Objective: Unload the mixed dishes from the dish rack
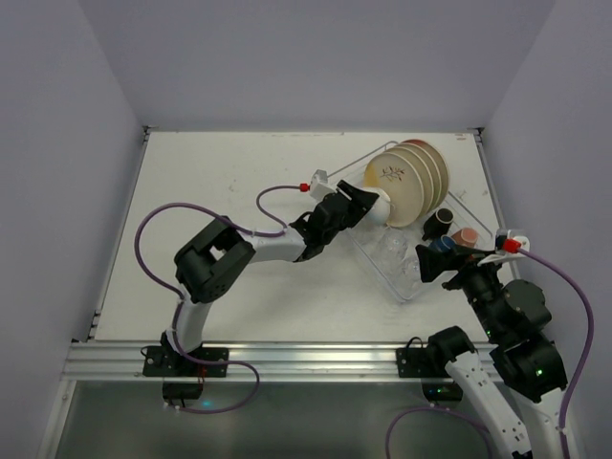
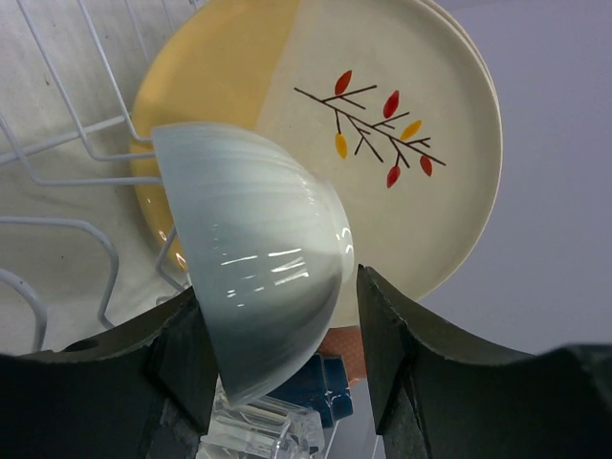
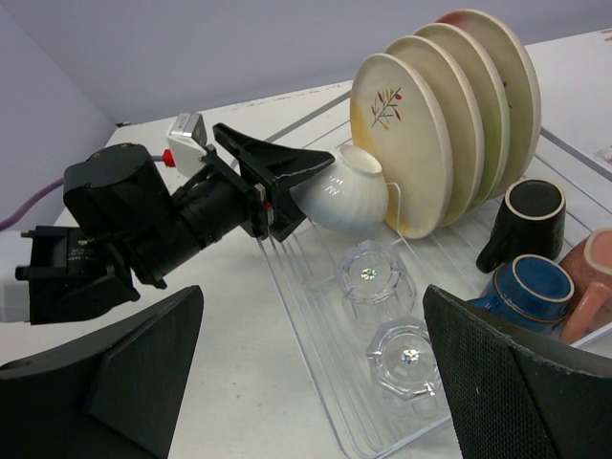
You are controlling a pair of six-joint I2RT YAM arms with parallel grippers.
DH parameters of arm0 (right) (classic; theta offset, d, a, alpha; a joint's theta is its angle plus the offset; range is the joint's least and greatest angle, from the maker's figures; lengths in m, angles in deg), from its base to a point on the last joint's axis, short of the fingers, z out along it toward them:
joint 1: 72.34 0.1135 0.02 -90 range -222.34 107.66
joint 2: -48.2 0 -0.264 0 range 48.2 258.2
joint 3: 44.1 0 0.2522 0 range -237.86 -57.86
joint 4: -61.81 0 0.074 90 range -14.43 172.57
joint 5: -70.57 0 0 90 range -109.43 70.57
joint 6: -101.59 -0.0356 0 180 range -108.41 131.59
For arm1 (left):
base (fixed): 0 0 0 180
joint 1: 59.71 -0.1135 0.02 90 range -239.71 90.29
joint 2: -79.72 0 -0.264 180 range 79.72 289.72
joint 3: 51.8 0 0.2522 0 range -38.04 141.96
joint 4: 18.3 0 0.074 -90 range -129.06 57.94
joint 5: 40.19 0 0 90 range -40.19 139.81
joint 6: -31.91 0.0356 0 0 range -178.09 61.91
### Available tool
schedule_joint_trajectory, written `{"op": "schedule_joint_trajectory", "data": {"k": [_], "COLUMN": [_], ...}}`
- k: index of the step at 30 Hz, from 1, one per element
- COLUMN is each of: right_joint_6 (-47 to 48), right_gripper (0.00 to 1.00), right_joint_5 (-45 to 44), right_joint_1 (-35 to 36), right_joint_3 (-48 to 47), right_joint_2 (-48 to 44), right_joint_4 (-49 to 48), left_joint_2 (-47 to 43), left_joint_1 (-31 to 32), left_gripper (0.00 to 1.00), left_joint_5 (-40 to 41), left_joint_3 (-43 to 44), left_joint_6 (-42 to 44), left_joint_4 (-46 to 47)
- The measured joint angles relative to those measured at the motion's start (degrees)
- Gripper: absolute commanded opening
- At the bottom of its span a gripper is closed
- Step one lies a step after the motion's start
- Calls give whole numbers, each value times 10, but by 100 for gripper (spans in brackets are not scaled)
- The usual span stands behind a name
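Note:
The small white bowl (image 1: pixel 381 207) leans on the dish rack (image 2: pixel 96 180) against the front plate of a row of cream plates (image 1: pixel 409 180). My left gripper (image 1: pixel 368 203) is open with its jaws on either side of the bowl (image 2: pixel 258 249); a gap shows at the right finger. My right gripper (image 3: pixel 314 296) is open and empty above the rack's near end (image 1: pixel 435 260), over two clear glasses (image 3: pixel 373 273) standing upside down. A dark cup (image 3: pixel 526 215), a blue cup (image 3: pixel 524 284) and a salmon cup (image 3: pixel 593 277) stand to their right.
The rack sits on a clear drain tray (image 3: pixel 306 316) at the table's right side, near the right wall. The plates (image 3: pixel 411 134) stand upright behind the bowl (image 3: pixel 344 196). White tabletop (image 1: pixel 220 172) spreads to the left of the rack.

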Motion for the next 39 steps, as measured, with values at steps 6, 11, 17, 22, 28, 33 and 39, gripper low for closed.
{"op": "schedule_joint_trajectory", "data": {"k": [6, 11, 17, 22, 28, 33, 39], "right_joint_6": [0, 0, 0, 0, 0, 0, 1], "right_gripper": [99, 99, 99, 99, 99, 99, 99], "right_joint_5": [0, 1, 1, 2, 2, 2, 2], "right_joint_1": [0, 0, 0, 0, 0, 0, 0], "right_joint_3": [0, 0, 0, 0, 0, 0, 0], "right_joint_2": [0, 0, 0, 0, 0, 0, 0], "right_joint_4": [0, -1, -1, -1, -1, -1, -1], "left_joint_2": [2, 5, 10, 11, 11, 11, 11], "left_joint_1": [0, 0, 0, 0, 0, 0, -3], "left_gripper": [57, 52, 42, 29, 16, 6, 0], "left_joint_5": [-7, -9, -14, -15, -16, -16, -17], "left_joint_3": [-5, -5, -5, -5, -5, -10, -14], "left_joint_6": [-16, -19, -27, -27, -27, -29, -31], "left_joint_4": [10, 13, 24, 26, 30, 43, 58]}}
